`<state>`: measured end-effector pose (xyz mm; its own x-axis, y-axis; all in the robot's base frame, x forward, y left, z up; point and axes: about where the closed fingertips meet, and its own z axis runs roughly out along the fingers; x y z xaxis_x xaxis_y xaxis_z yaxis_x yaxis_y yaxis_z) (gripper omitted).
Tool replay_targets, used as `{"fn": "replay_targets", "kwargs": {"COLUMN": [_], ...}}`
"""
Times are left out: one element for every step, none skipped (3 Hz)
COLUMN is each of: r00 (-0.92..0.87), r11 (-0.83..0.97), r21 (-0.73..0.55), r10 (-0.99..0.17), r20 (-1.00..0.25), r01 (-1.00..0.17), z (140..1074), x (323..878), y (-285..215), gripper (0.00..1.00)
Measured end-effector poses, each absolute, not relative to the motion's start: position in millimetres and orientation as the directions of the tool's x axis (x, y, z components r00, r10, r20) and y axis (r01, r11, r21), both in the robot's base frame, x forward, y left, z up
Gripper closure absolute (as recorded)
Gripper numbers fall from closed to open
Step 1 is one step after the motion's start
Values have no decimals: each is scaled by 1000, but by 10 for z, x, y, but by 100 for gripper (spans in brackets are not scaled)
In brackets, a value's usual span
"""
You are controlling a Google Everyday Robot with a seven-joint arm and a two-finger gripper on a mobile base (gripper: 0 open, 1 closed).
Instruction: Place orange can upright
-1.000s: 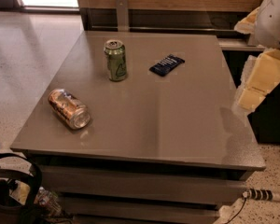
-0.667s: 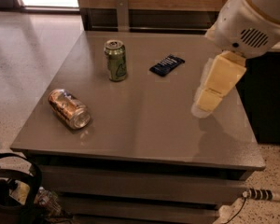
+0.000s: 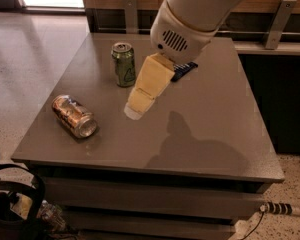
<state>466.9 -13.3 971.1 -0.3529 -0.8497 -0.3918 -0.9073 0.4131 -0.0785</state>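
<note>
The orange can [image 3: 74, 116] lies on its side near the front left of the grey table [image 3: 210, 134], its silver end facing the front right. My gripper [image 3: 139, 102] hangs over the middle of the table, pale yellow and pointing down-left, to the right of the can and apart from it. It holds nothing that I can see. A green can [image 3: 123, 64] stands upright behind the gripper's left side.
A dark blue packet [image 3: 183, 70] lies on the table, partly hidden by my arm [image 3: 190, 19]. A wooden wall and metal rail run behind the table. Cables and gear sit on the floor at the lower left [image 3: 10, 204].
My arm has swung in from the right edge of the table to over its middle, closer to the orange can. The cans have not moved.
</note>
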Motion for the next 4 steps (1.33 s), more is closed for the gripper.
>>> {"fn": "replay_targets", "kwargs": {"r00": [-326, -326, -317, -319], "r11": [383, 383, 371, 354], "r21": [-73, -73, -83, -84], "r10": [-859, -859, -873, -905], "r20": [-394, -394, -370, -282], "r01": [-921, -921, -925, -931], "z": [9756, 9756, 9692, 9429], "x": [4823, 4823, 4859, 4935], "y": [292, 292, 488, 859], "gripper": [0, 0, 0, 0]}}
